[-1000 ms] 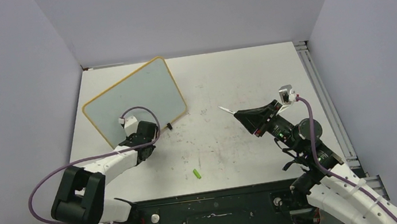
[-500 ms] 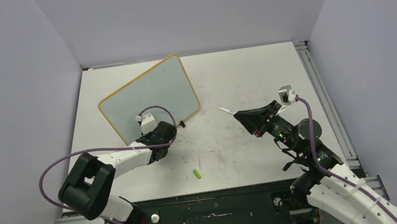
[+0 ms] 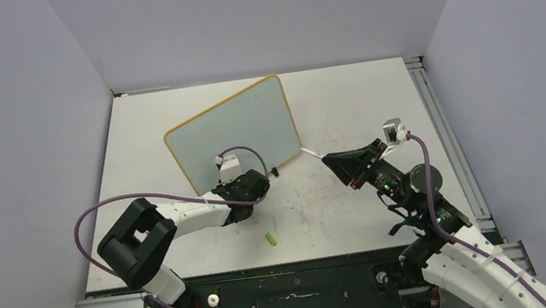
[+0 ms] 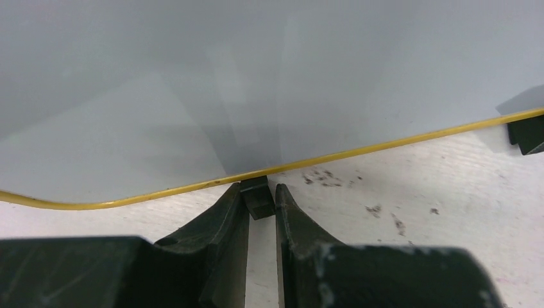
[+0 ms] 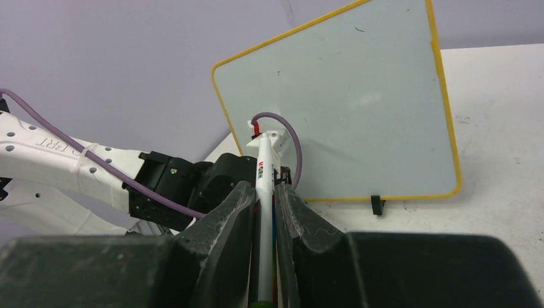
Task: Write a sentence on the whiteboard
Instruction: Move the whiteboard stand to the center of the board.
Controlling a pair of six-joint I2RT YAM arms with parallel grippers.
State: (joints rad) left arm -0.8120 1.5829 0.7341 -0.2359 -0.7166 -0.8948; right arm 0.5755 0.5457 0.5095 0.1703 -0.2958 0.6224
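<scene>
A: On the scuffed white tabletop [image 3: 351,104], between grey walls [image 3: 259,12], where is the whiteboard [image 3: 235,131] found?
B: It is stood on edge, angled, left of centre; broad tabletop is seen right of its frame [image 3: 290,116].
A: And the arms?
B: The left gripper [image 4: 260,192] is stretched low and clamped on one clip foot [image 4: 258,203] of two. The right gripper [image 5: 263,192] is clenched on one marker [image 5: 264,163], aimed at the whiteboard's lower right corner. One green cap [image 3: 271,238] is seen before the whiteboard.

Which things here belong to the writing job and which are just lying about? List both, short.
In use: whiteboard, no words on it yet; white marker in the right gripper; black clip foot pinched by the left gripper.
Lying about: small green piece on the table, perhaps the marker's cap.
</scene>
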